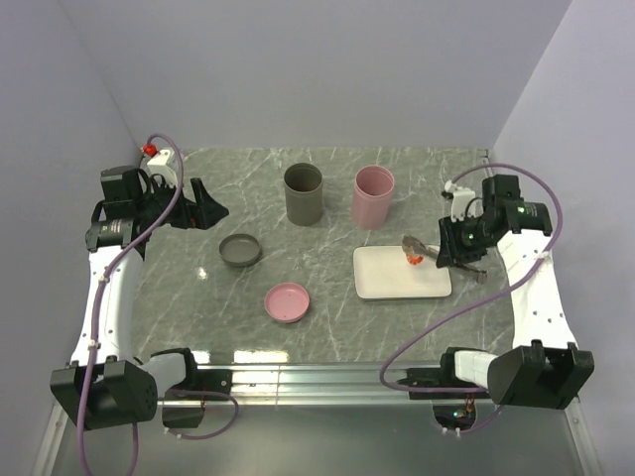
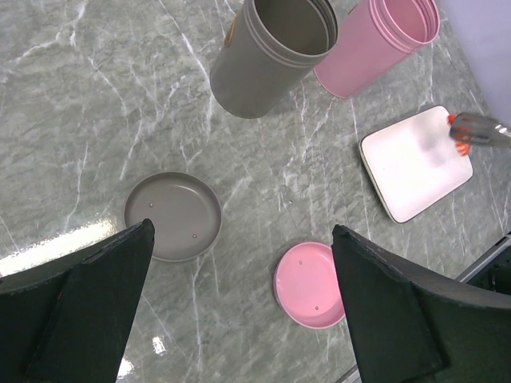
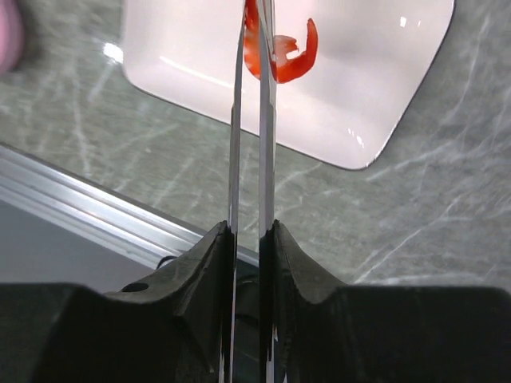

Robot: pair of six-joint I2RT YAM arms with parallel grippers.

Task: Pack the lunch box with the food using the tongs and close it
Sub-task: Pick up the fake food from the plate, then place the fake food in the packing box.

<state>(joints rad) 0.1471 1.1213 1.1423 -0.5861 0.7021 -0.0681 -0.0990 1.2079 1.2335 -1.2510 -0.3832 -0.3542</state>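
The right gripper (image 3: 247, 239) is clamped on the tongs (image 3: 235, 144), its fingers pressing the two thin arms nearly together. Straight ahead of the fingers, the tong tips pinch the shrimp (image 3: 291, 64) over the white tray (image 3: 375, 72); whether the shrimp touches the tray cannot be determined. The left gripper (image 2: 243, 275) is spread wide and holds nothing. A grey lid (image 2: 173, 215) and a pink lid (image 2: 310, 285) lie below it, with a grey cup (image 2: 271, 56) and a pink cup (image 2: 375, 40) beyond.

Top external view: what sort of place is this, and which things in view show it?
Probably a robotics lab test cell, not a kitchen: a left arm and right arm bolted along a marble-patterned table, plain walls boxing it in, and a toy shrimp pinched in tongs over a white tray.
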